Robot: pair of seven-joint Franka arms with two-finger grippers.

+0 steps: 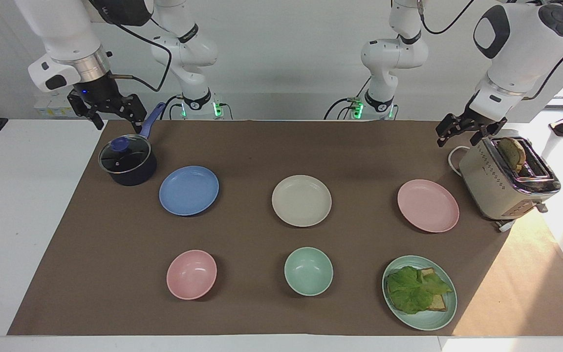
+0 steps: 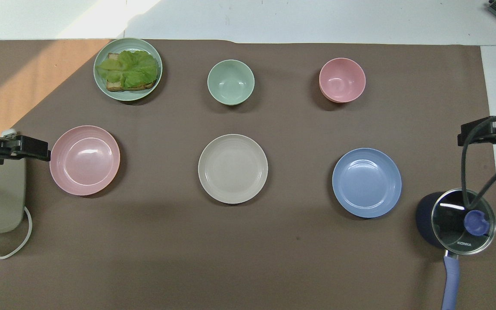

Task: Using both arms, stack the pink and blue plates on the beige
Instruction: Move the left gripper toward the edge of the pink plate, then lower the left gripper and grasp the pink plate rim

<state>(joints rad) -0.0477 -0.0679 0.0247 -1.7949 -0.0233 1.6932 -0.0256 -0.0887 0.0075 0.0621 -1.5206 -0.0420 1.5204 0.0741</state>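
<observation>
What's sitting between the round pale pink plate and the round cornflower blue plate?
The round cream-beige plate lies midway between the pink plate and blue plate, with bare brown mat either side; clearest overhead.

White jointed arms, dark joints, black cables — perhaps green base lights

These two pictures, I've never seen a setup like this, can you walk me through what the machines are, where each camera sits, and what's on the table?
Two white robot arms stand at a table with a brown mat. One picture faces them; the other looks down from above their end. In a row lie a blue plate, a beige plate and a pink plate. Farther from the robots are a pink bowl, a green bowl and a green plate with a lettuce sandwich. The right gripper hangs open over a lidded pot; the left gripper hangs open beside a toaster. Neither holds anything.
</observation>
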